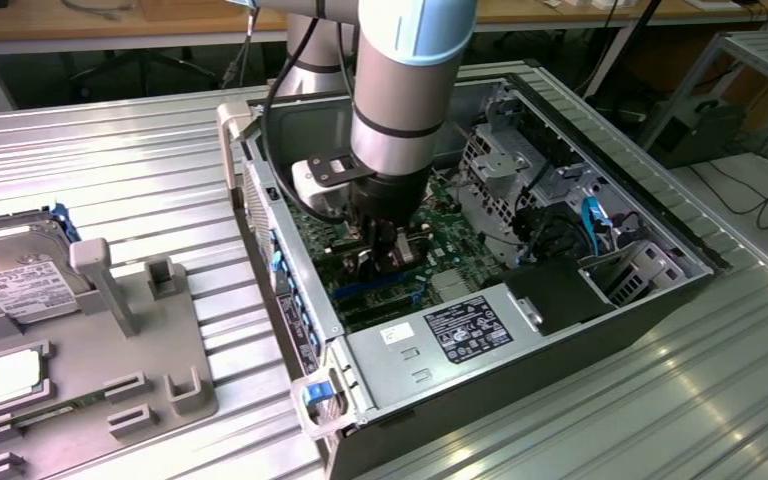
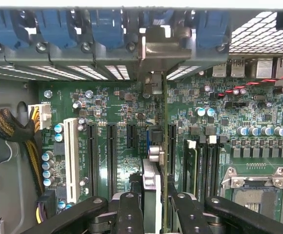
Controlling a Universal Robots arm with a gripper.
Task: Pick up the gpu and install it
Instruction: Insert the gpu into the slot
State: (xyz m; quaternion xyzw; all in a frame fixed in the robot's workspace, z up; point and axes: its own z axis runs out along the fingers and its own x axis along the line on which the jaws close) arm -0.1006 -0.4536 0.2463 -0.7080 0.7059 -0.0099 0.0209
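gpu point(image 2: 157, 146) edge-on, clamped between pincer point(image 2: 153, 204) fingers.

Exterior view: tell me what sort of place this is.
Probably a lab or workshop bench set up for computer assembly. An open desktop PC case lies on a ribbed metal table, a grey fixture holds a hard drive, and a robot arm reaches into the case.
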